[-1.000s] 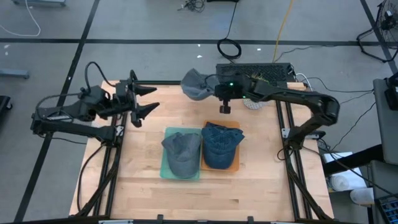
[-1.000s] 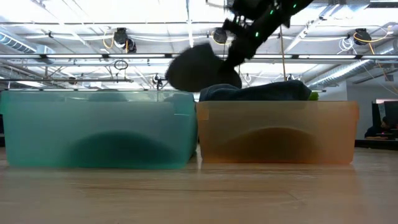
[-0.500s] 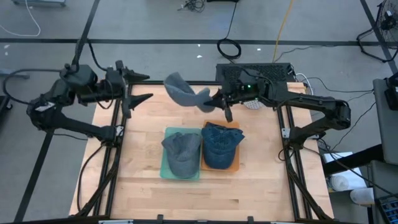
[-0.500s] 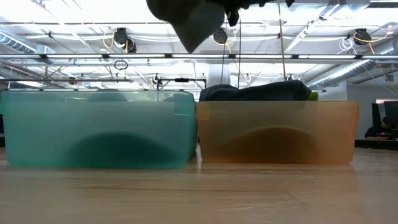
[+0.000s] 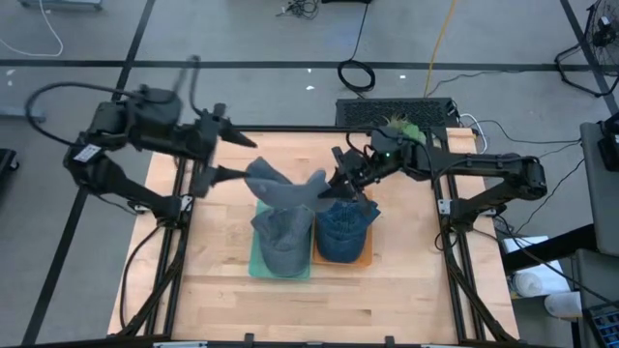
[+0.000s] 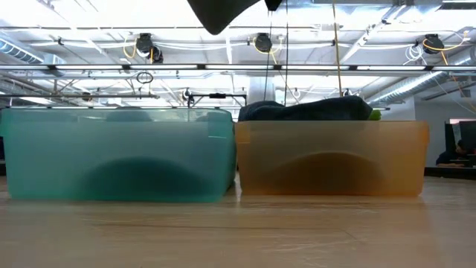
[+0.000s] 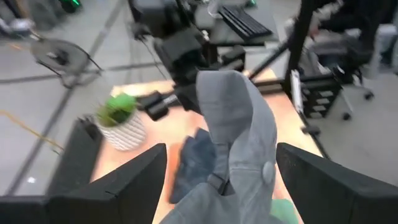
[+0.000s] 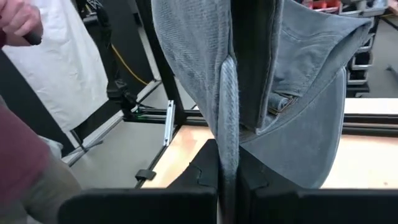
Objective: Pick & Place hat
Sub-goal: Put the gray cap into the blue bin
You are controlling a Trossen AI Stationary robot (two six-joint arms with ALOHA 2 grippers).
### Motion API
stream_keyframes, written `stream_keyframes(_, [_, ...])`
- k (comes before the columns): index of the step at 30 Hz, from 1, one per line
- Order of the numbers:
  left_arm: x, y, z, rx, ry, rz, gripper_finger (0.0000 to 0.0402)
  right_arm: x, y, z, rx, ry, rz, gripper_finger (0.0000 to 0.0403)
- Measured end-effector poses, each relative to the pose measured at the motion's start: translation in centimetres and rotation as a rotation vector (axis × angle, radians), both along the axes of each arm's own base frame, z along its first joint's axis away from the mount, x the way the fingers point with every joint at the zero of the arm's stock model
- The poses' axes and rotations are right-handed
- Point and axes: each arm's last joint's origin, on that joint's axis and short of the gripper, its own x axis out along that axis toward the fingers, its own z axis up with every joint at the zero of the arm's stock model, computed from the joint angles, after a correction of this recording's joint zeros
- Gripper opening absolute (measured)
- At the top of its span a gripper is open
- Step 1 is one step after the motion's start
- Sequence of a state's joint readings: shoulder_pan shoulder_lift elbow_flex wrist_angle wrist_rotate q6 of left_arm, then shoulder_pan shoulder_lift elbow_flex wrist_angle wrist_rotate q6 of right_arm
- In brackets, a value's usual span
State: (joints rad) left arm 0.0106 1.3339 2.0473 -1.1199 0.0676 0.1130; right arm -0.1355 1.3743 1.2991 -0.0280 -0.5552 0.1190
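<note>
Wooden table (image 5: 222, 280); teal bin (image 6: 119, 152), orange bin (image 6: 331, 158) touching; rafters behind.

you've got a small white ribbed pot with a green plant (image 7: 118, 122) at the far right corner of the light wooden tabletop (image 5: 218, 290), beside the black metal frame rail (image 5: 443, 208). behind the table sits a flat black box on the floor (image 5: 414, 109), with a yellow cable (image 5: 441, 39) and a coiled black cable (image 5: 356, 74) on the grey floor. right wrist view shows a person's hand (image 8: 22, 20) and a dark red sleeve (image 8: 22, 155) near a white sheet (image 8: 71, 74).
</note>
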Motion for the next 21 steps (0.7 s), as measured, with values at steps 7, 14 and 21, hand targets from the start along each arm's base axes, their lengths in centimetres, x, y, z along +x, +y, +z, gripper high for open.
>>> stream_keyframes(7, [3.4, -1.4, -1.5, -0.072, 0.103, -0.121, 0.0312, 0.0, 0.6, -0.1, -0.002, 0.014, 0.021, 0.0000])
stream_keyframes(14, [4.5, -2.4, -3.0, -0.152, 0.236, -0.127, 0.0312, 0.0, 0.7, -0.3, 0.004, 0.032, 0.048, 0.0000])
stream_keyframes(21, [4.7, -2.6, -3.9, -0.211, 0.336, -0.031, 0.0309, 0.0, 0.9, -0.3, 0.002, 0.029, 0.056, 0.0000])
